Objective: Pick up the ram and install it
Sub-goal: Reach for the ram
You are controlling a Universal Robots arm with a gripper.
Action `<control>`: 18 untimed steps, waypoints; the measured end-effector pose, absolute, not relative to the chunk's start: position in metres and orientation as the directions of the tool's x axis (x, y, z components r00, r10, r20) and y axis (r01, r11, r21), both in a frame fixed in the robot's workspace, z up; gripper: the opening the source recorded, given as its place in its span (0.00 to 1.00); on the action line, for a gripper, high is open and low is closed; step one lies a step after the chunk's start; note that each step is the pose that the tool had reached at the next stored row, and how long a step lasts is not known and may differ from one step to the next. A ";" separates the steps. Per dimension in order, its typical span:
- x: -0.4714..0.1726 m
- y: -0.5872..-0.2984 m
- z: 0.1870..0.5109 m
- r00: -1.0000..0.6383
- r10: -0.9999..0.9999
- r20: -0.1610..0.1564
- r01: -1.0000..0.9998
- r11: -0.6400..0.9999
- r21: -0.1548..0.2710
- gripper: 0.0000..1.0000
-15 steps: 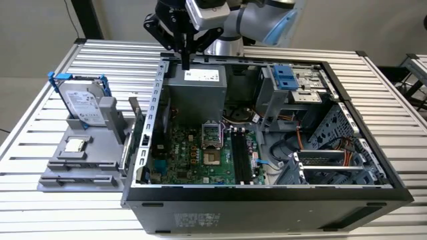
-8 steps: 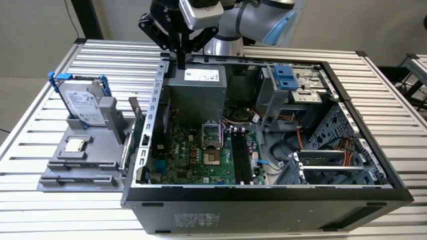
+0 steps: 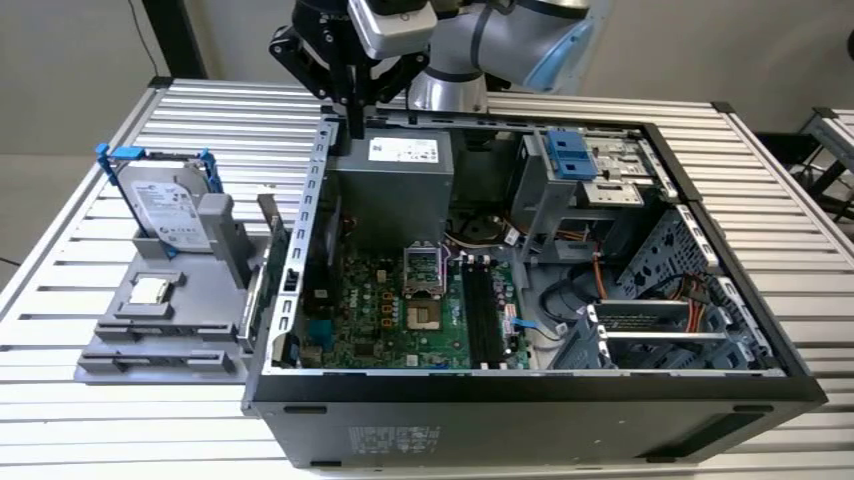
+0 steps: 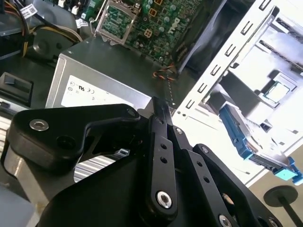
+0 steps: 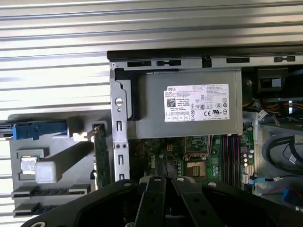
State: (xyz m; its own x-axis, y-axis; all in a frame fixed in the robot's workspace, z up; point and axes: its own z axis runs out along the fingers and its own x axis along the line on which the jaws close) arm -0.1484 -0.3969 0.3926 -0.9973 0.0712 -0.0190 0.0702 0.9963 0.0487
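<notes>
Exterior view, from its left to its right.

- Slatted metal worktop (image 3: 200,110) carries a grey moulded parts holder (image 3: 120,350). In the holder:
  - a silver hard drive with a blue bracket (image 3: 167,205), stood on edge
  - a small square silver chip (image 3: 147,290), lying flat in front of the drive
  - the ram (image 3: 271,228), a slim dark stick upright in its groove. It sits at the holder's front edge, and nothing grips it.
- Open black-and-grey computer case (image 3: 534,395) holds:
  - a grey power supply box (image 3: 394,190)
  - a green motherboard (image 3: 374,310)
  - long black memory slots (image 3: 478,310), which look unfilled
- Black end effector (image 3: 356,125) hangs over the case's rear corner above the power supply. Its fingers are pressed together with nothing between them.

Risks, as I judge them:
- The ram stands so low in its groove that a spread finger could strike the holder or tip the stick.
- A grip off the stick's middle would let it tilt, and it would then meet the slot crooked and jam.
</notes>
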 end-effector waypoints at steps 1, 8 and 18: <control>-0.149 -0.397 0.393 -0.997 0.071 -0.019 0.070 0.996 0.049 0.00; -0.155 -0.396 0.393 -0.997 0.071 -0.019 0.070 0.996 0.049 0.00; -0.165 -0.395 0.393 -0.997 0.071 -0.019 0.070 0.996 0.049 0.00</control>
